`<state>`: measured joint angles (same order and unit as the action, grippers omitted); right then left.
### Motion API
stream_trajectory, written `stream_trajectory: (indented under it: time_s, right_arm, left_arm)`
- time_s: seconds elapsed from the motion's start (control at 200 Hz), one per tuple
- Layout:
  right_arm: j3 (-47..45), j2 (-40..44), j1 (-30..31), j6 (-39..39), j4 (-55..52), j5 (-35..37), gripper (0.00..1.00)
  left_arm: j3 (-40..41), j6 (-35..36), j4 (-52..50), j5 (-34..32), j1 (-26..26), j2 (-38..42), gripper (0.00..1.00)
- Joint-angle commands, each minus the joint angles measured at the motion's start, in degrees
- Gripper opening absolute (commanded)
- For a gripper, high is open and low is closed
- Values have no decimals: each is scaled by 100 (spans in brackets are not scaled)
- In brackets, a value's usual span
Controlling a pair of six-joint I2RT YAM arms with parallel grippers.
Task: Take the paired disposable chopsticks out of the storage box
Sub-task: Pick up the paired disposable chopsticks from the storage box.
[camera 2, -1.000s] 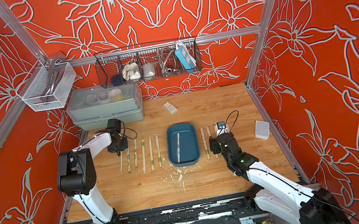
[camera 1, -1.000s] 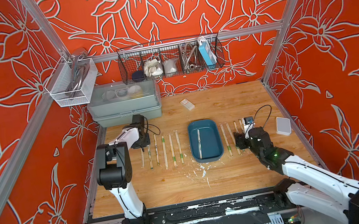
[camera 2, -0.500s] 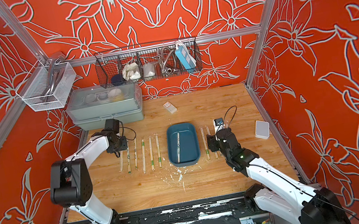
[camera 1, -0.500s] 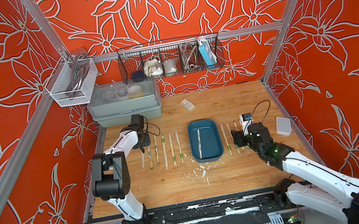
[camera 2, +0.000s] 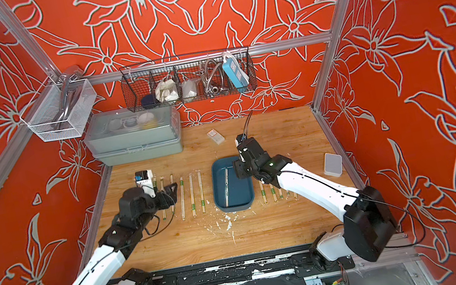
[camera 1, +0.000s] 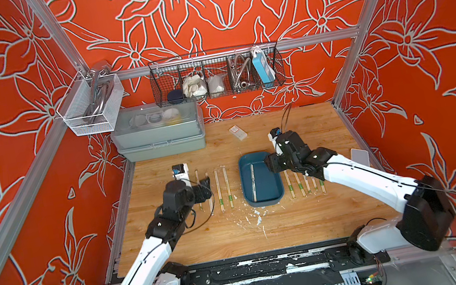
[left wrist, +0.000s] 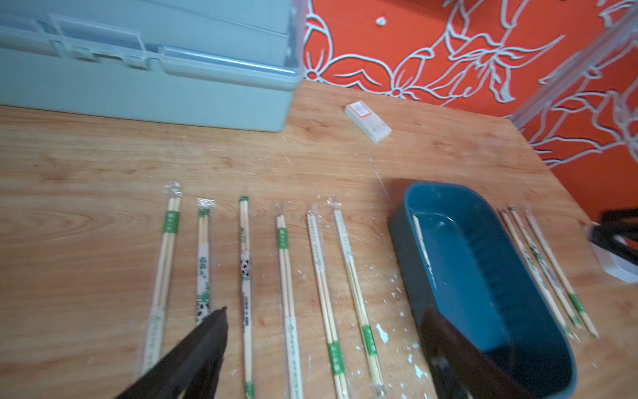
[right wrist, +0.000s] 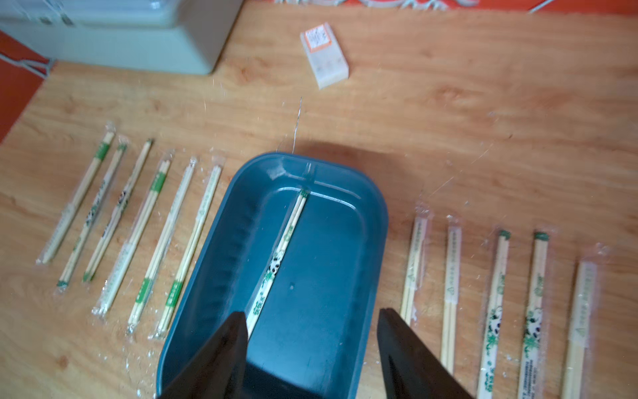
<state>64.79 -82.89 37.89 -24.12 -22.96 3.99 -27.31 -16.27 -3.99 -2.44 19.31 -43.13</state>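
The storage box [camera 1: 269,188] [camera 2: 241,191] is a teal tray in the middle of the table. One pair of disposable chopsticks [camera 1: 253,181] [right wrist: 279,255] lies lengthwise inside it. Several more pairs lie in a row to its left [camera 1: 218,191] [left wrist: 286,276] and in another row to its right [camera 1: 299,183] [right wrist: 452,276]. My left gripper [camera 1: 204,187] [left wrist: 324,328] hovers open and empty over the left row. My right gripper [camera 1: 272,167] [right wrist: 312,321] is open and empty above the box's right side, both fingers well above the pair inside.
A grey lidded case [camera 1: 160,136] stands at the back left. A small white box [camera 1: 237,133] lies behind the tray, and a white block [camera 1: 359,156] sits by the right wall. Wire baskets [camera 1: 216,74] hang on the back wall. White flecks [camera 1: 257,217] dot the wood in front of the tray.
My left gripper has opened and pulled back from the far end of the left row towards the front. My right gripper has moved left, from over the right row to over the box.
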Motion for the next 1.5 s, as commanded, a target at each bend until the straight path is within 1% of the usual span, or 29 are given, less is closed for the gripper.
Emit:
stream_trajectory:
  time_s: [0.0, 0.065, 0.16, 0.2, 0.225, 0.335, 0.43, 0.621, 0.771, 0.961, 1.021, 1.256, 1.351, 1.381, 1.476, 1.491]
  right_arm:
    - [648, -568, 157, -128, -709, 53, 63]
    - [987, -973, 220, -177, -947, 101, 62]
    - [1302, -1438, 283, -245, -1065, 124, 60]
    - [1396, -1594, 300, -283, -1085, 138, 60]
    - [1460, -1684, 315, -302, -1115, 152, 60]
    - [1684, -2000, 328, -420, -1201, 257, 59]
    - [1856, -2323, 354, -486, -1232, 271, 59]
    - [2301, -3058, 406, -668, -1474, 252, 57]
    - [2556, -3515, 411, -834, -1580, 405, 56]
    - [2641, -3861, 408, -1062, -1538, 400, 54]
    - [2641, -3954, 408, -1143, -1536, 427, 50]
    - [2394, -3983, 410, -1280, -1234, 447, 29]
    - [2356, -3972, 409, -1308, -1172, 427, 22]
    - [2337, -3963, 404, -1319, -1139, 420, 17]
    - [2278, -3928, 406, -1349, -1023, 337, 12]
    - [2277, -3928, 406, -1356, -1014, 320, 9]
  left_arm:
    - [596, 147, 707, 515, 121, 526, 89]
    - [919, 321, 864, 920, 138, 789, 89]
    - [1285, 540, 865, 1327, 152, 1114, 90]
    - [1441, 653, 873, 1434, 155, 1255, 94]
    - [1528, 664, 894, 1423, 161, 1346, 97]
    - [1624, 681, 852, 1308, 161, 1692, 100]
    - [1661, 707, 865, 1178, 161, 1799, 100]
    - [1612, 713, 883, 1169, 161, 1590, 100]
    - [1585, 722, 926, 1224, 161, 1451, 100]
    - [1566, 723, 906, 1192, 161, 1419, 100]
    - [1549, 733, 872, 1199, 161, 1425, 100]
    - [1545, 731, 813, 1160, 161, 1508, 100]
    - [1536, 739, 786, 1131, 160, 1525, 100]
    - [1536, 737, 786, 1131, 161, 1522, 100]
    - [1536, 724, 768, 1079, 161, 1524, 100]
    - [1538, 722, 768, 1083, 161, 1527, 100]
